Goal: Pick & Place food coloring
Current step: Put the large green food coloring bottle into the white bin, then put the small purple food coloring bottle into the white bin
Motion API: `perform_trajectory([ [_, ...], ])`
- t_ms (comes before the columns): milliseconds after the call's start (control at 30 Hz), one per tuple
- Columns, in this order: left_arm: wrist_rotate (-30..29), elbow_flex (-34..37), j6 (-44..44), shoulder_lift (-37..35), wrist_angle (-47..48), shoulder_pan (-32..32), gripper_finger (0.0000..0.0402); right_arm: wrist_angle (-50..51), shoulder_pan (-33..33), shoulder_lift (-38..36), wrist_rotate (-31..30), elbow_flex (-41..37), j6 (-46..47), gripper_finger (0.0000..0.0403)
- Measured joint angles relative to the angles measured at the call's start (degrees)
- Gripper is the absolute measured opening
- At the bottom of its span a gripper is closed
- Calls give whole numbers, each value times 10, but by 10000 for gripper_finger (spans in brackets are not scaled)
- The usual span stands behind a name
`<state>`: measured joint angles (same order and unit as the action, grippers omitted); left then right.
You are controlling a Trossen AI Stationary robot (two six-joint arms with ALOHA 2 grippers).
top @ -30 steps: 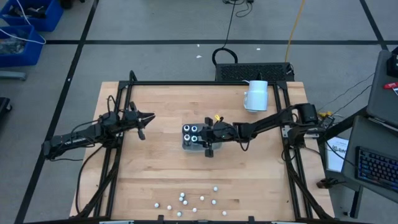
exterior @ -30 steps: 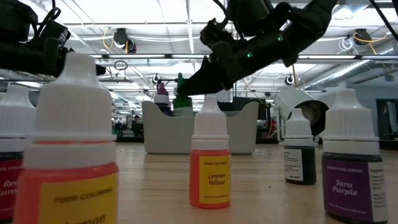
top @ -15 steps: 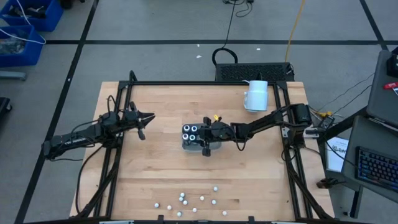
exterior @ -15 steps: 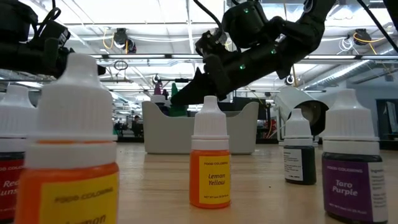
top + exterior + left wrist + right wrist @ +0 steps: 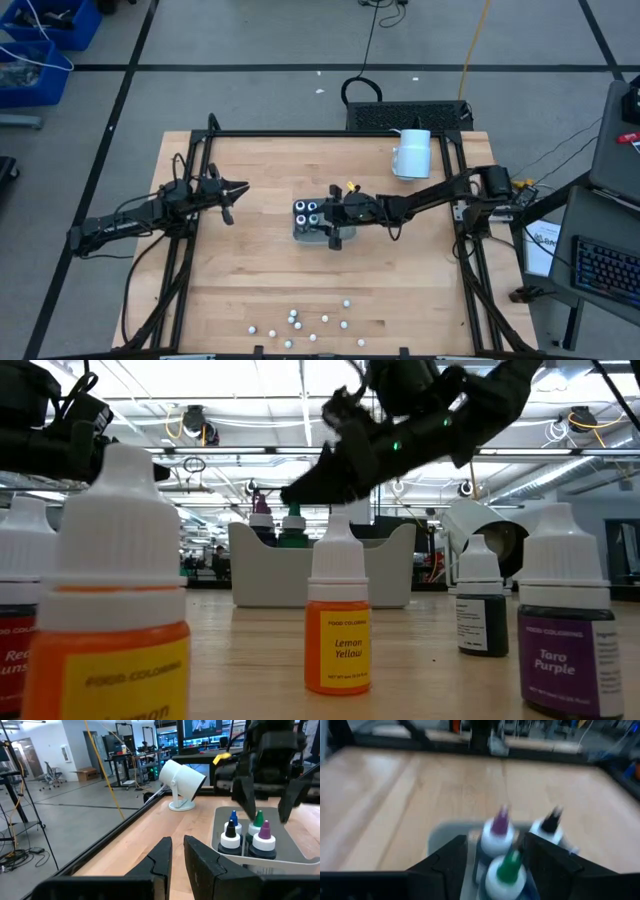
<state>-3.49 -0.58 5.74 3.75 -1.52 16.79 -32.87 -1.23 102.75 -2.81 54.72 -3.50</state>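
Wooden tabletop [image 5: 250, 270]: right gripper [image 5: 334, 223] jaws wide over round-capped bottles [image 5: 312, 211]; left gripper [image 5: 228, 197] narrow.

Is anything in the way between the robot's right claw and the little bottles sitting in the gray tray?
Nothing visible is. The right gripper hangs right over the gray tray, fingers open, with only air between it and the green-tipped bottle below. The left gripper waits off to the side.

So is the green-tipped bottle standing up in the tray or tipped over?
Standing up. The green-tipped bottle sits upright in the tray beside three others, with the right gripper open just above it.
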Motion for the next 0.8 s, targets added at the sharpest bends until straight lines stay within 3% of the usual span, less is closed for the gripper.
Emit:
perform_trajectory([
  [200, 5, 0, 0, 1, 0, 0, 58, 105, -20, -116, 0, 1, -8, 178],
  [300, 5, 0, 0, 5, 1, 0, 58, 156, -45, -194, 1, -3, -31, 134],
  [500, 5, 0, 0, 11, 0, 0, 58, 162, -82, -352, -2, -82, -49, 13],
  [800, 4, 0, 0, 12, -3, 0, 58, 145, -98, -517, -57, -215, -1, 1],
])
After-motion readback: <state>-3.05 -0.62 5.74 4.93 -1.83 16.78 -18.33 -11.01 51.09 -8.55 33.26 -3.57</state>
